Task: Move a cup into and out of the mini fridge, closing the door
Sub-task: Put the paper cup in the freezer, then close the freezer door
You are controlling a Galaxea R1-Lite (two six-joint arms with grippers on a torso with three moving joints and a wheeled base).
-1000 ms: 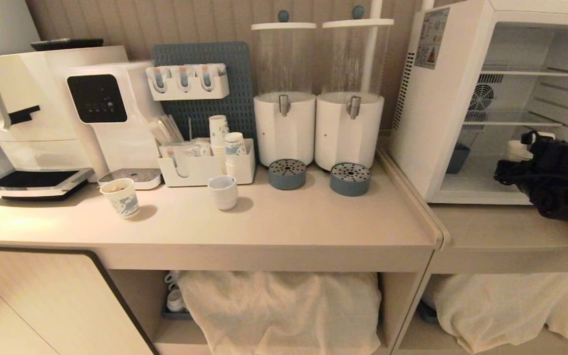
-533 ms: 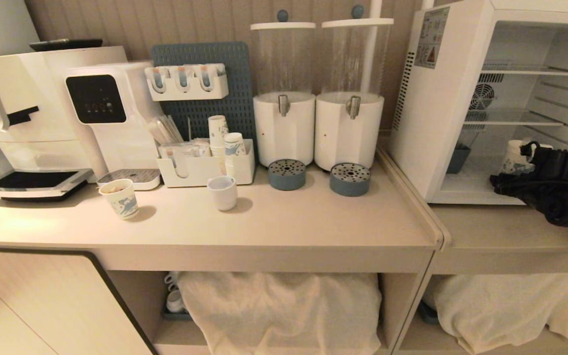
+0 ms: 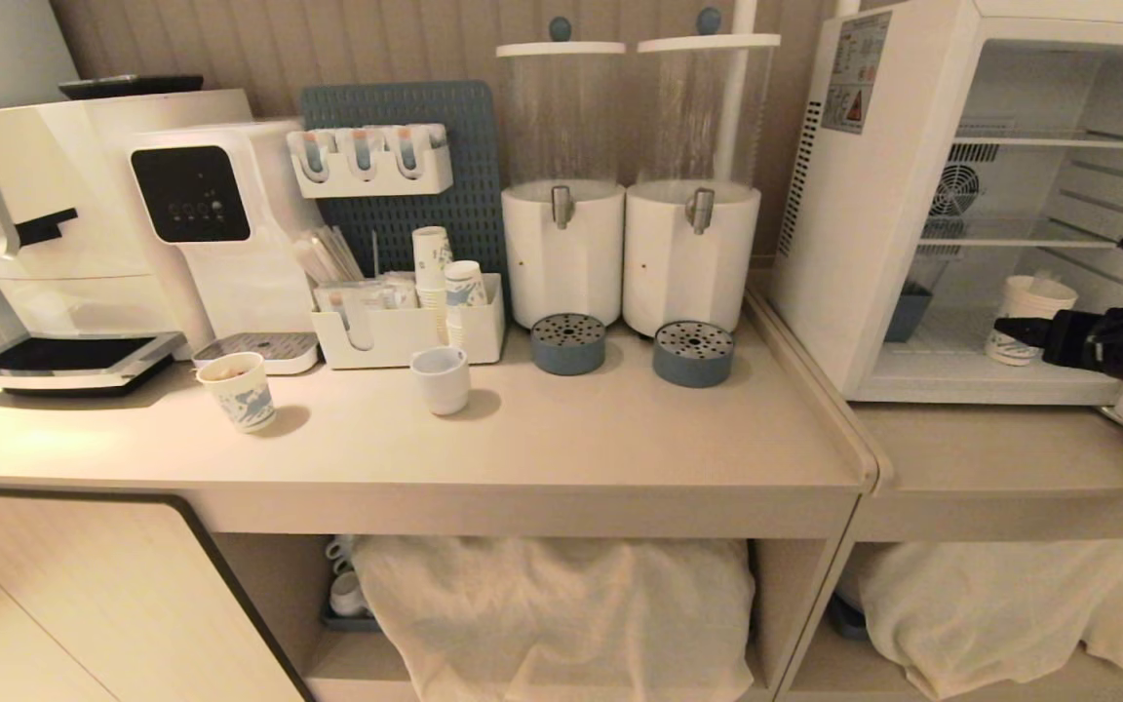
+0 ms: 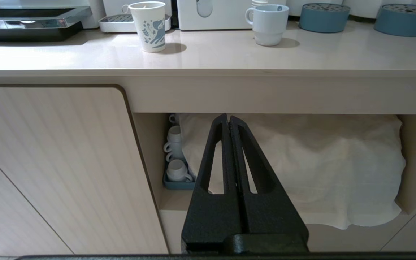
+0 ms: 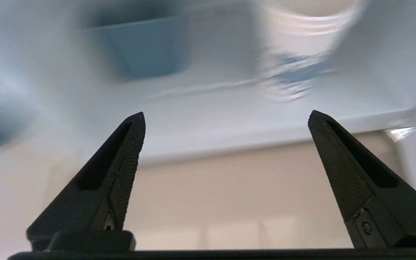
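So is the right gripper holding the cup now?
No. The right gripper is open and empty, and the cup stands alone on the mini fridge floor.

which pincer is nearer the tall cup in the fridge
Right. The right pincer stands open just in front of the cup on the mini fridge floor, apart from it. The left pincer is shut, down by the cupboard shelf under the counter, far off.
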